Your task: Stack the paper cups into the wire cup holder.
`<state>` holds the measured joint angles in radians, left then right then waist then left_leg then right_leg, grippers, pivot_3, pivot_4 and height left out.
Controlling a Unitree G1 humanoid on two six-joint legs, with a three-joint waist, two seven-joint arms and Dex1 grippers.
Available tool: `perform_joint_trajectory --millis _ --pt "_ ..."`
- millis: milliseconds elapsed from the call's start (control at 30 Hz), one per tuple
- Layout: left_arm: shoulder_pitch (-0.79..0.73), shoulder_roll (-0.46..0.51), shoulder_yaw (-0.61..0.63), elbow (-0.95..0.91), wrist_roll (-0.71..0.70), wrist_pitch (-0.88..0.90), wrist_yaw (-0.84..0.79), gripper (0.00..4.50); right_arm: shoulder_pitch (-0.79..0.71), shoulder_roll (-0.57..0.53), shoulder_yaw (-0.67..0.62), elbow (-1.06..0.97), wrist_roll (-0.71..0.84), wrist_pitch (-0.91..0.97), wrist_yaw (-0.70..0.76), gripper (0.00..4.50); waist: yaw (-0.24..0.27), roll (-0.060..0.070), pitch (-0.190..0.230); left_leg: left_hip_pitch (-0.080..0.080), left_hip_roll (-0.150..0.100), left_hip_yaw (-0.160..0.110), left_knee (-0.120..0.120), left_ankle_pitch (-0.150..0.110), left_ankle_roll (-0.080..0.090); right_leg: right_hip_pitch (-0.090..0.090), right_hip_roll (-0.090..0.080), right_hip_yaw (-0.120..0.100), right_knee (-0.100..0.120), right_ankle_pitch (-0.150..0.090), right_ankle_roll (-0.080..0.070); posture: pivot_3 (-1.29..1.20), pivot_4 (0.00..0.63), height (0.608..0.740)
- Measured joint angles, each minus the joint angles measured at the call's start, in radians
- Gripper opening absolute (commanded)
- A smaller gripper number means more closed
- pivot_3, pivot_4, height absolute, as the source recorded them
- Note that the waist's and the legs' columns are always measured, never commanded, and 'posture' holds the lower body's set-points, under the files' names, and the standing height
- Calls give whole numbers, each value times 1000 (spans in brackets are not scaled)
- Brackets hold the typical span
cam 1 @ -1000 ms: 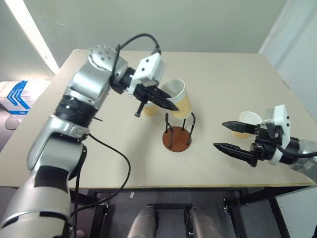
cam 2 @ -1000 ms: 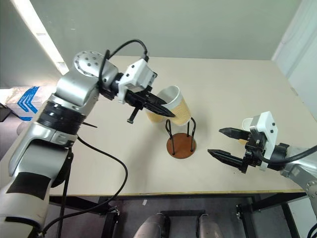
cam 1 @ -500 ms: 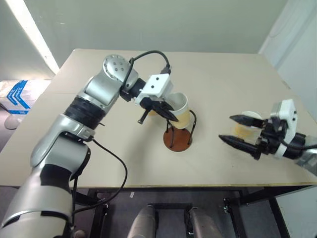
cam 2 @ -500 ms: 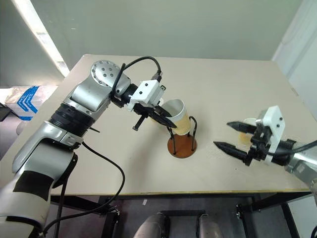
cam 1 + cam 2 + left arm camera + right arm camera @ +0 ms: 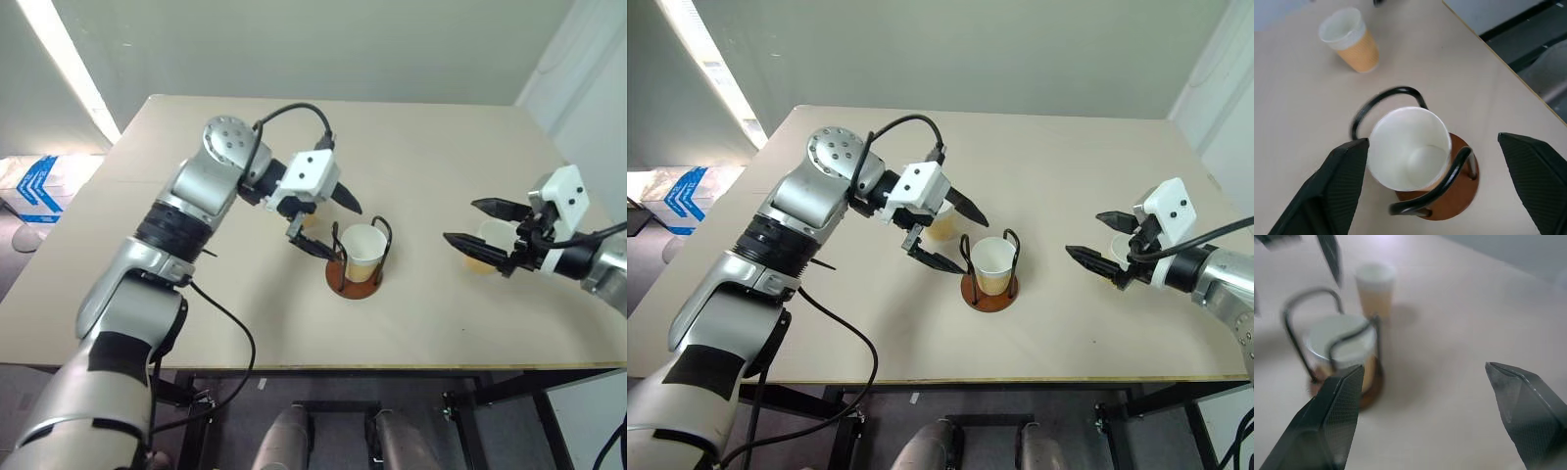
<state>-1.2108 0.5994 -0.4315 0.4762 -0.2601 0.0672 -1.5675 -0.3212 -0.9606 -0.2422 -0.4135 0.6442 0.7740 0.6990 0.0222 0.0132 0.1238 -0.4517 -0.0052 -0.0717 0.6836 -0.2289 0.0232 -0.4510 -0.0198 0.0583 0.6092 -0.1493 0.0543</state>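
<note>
— Wire loops on a brown disc: what sits in the cup holder (image 5: 357,273) in the head view?
— One tan cup (image 5: 362,251), upright inside the loops, mid-table (image 5: 196,294). Left gripper (image 5: 329,224) hangs just beside it, fingers spread wide, holding nothing.
— And the right gripper (image 5: 474,223)?
— Wide open too, empty, beside a second cup (image 5: 482,247) near the table's right edge.
— Left wrist view?
— White inside, rolled rim, nothing in the cup; another cup (image 5: 1350,39) stands apart.
— Right wrist view?
— Holder with cup, third cup (image 5: 1374,290) behind.

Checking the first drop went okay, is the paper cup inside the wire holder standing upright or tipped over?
Upright. The paper cup sits inside the wire cup holder, its round mouth facing up between the wire loops, and its inside looks empty.
</note>
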Motion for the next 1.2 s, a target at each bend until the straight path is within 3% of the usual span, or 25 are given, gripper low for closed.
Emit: perform_joint_trajectory --millis 233,433,667,733,933,1033,1200 --pt "-16 3 217 -33 -106 181 70 4422 -64 -182 111 91 -156 -36 99 4192 0 0 0 0 0 1 -2 0 0 -1 0 0 0 0 0 0 150 740" --pt "106 141 383 -186 -201 385 118 4422 -92 -281 225 147 -260 -110 250 4192 -11 1 0 1 1 2 -3 0 0 -2 0 0 0 -1 0 0 150 740" --pt "307 257 466 -367 -263 530 176 4422 -170 -215 359 272 -387 -211 322 4192 -8 2 0 2 1 2 -1 1 1 -1 0 0 0 -1 -2 0 150 740" --pt "361 274 472 -396 -263 540 199 4422 -206 -190 390 330 -428 -242 337 4192 -8 2 0 2 0 2 -1 2 1 -1 0 0 1 -3 -10 0 150 740" --pt "447 297 485 -468 -263 552 247 4422 -278 -141 465 483 -544 -331 385 4192 -9 2 0 3 1 2 -1 6 0 -1 0 0 1 0 -15 0 150 740" --pt "456 305 493 -483 -266 553 258 4464 -289 -123 483 539 -588 -365 406 3587 -10 2 0 4 1 2 -2 6 0 0 0 0 2 0 -16 0 150 740" --pt "476 307 494 -499 -272 553 263 4464 -299 -93 490 571 -629 -407 429 1762 -13 2 0 5 1 2 -4 6 -1 -1 0 0 2 0 -17 0 150 740"
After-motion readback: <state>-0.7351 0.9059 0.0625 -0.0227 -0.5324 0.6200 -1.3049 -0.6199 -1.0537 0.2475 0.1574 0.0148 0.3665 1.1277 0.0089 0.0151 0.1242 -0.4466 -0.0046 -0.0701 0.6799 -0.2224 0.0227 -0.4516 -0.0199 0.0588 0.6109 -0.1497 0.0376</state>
